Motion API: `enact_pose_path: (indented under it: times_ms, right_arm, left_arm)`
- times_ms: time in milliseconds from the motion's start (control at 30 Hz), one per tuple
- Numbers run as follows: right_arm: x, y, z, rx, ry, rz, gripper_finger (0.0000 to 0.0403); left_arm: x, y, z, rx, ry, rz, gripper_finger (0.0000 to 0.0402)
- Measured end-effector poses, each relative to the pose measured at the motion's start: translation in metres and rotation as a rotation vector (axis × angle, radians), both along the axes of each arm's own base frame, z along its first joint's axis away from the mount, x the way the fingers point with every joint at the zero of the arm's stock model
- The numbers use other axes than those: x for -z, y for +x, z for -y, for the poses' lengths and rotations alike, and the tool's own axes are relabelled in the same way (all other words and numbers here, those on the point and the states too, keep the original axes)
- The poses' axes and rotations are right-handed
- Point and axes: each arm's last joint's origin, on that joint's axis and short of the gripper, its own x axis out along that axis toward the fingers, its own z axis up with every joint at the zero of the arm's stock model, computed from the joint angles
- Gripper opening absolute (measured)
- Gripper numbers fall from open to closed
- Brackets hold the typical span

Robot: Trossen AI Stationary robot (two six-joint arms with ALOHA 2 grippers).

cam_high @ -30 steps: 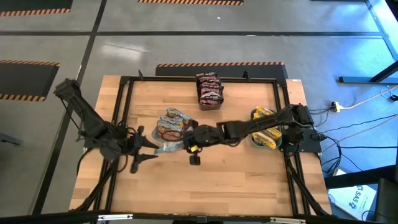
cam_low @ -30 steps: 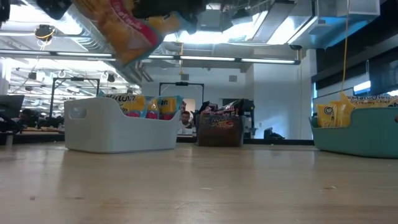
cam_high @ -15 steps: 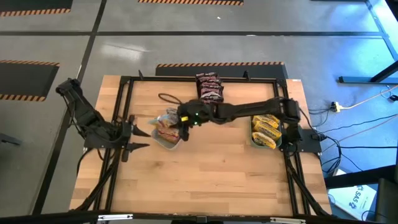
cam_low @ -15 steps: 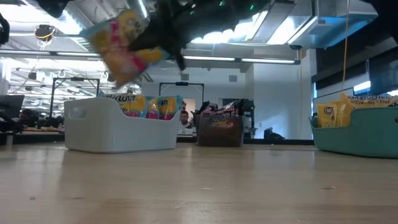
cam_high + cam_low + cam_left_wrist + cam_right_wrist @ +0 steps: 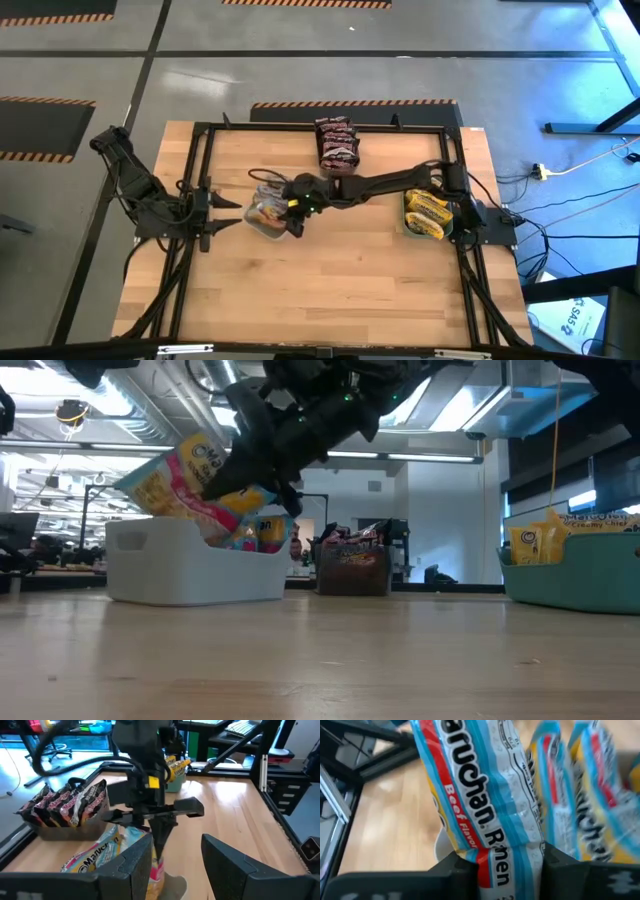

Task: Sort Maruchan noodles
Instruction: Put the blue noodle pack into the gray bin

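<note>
Noodle packet (image 5: 185, 485) in glossy yellow, pink and light-blue plastic, printed "Maruchan Ramen" and "Beef Flavor", hangs tilted above the pale grey plastic bin (image 5: 190, 565), its lower edge just over the rim. The right claw (image 5: 250, 480) is clamped on one end of this packet; in the right wrist view the two dark fingers (image 5: 455, 870) press the packet (image 5: 485, 810) between them. More packets of the same colouring (image 5: 590, 795) stand inside the bin just beside the held one.

From above, the bin (image 5: 268, 214) sits left of the middle of the wooden counter (image 5: 330, 290), and the right arm stretches across from the right side so that its claw (image 5: 296, 205) is over it. A dark tray of dark red-brown packets (image 5: 337, 146) rests at the far edge of the counter, centre. A teal bin of yellow packets (image 5: 428, 214) sits on the right side, near the base of the right arm.

The left claw (image 5: 222, 210) hovers just left of the pale bin, pointing at it, its fingers (image 5: 135, 865) apart and gripping nothing.
</note>
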Motion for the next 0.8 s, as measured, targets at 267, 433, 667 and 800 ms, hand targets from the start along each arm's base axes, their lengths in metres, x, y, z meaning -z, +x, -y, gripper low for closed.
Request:
enact_pose_path:
  times_ms: [267, 433, 667, 800]
  right_arm:
    - [0.0038, -0.0035, -0.0037, -0.067, 0.120, -0.062, 0.0091]
    - [0.0079, -0.0091, -0.0019, -0.008, 0.073, -0.146, 0.0093]
    - [0.0075, -0.0077, -0.0053, -0.017, 0.032, -0.123, 0.0146]
    - [0.0041, -0.0046, -0.0081, -0.051, 0.000, -0.066, 0.0200]
  left_arm:
    - [0.0000, 0.0000, -0.0001, 0.000, 0.000, 0.000, 0.0163]
    - [0.0001, 0.0001, 0.0000, 0.000, 0.001, -0.001, 0.0163]
    - [0.0001, 0.0001, 0.0001, 0.000, 0.001, -0.001, 0.0163]
    - [0.0001, 0.0001, 0.0000, -0.001, 0.001, 0.000, 0.0163]
